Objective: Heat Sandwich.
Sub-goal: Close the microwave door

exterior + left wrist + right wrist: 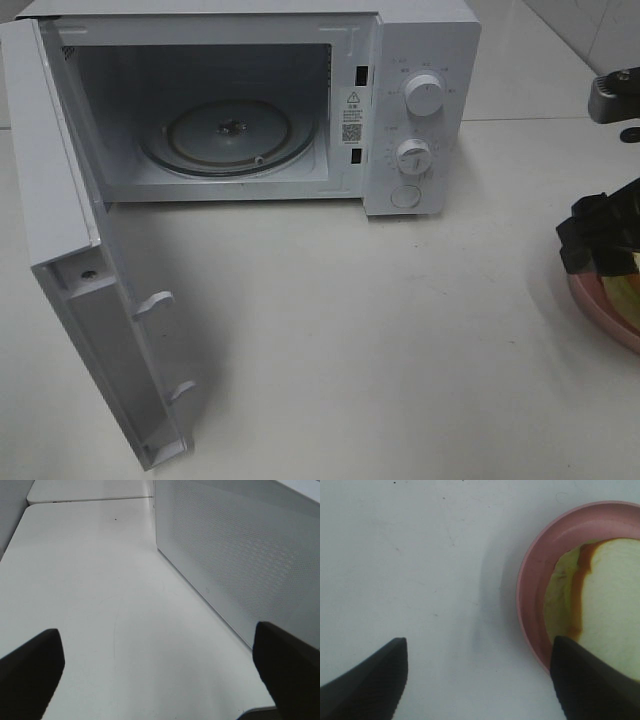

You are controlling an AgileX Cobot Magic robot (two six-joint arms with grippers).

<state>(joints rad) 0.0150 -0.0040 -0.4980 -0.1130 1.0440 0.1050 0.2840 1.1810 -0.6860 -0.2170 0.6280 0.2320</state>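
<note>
White table [400, 330] underneath everything, bare and faintly scuffed. White microwave [420, 60] at the back of it, door [90, 330] swung fully open toward the left of the high view, two latch hooks jutting from the door's inner edge. Cavity open, glass turntable [232, 135] lying flat inside with nothing on it. Control panel on the microwave's right side: two round knobs, upper [424, 94] and lower [413, 154], and a round button [405, 196] below them.

Pink plate [535, 580] at the far right edge of the table, well apart from the microwave, cut off by the frame in the high view. Sandwich [605, 605] lying on that plate: pale bread, orange-tan crust, yellow-green layer showing at the side.

Right gripper [477, 680] low over the plate's rim, fingers spread wide, one fingertip [585, 680] over the plate's edge beside the sandwich, the other over bare table; nothing held.

Left gripper [160, 675] out of the high view, beside the perforated white face of the door, fingers spread at their widest, empty, only table between them.
</note>
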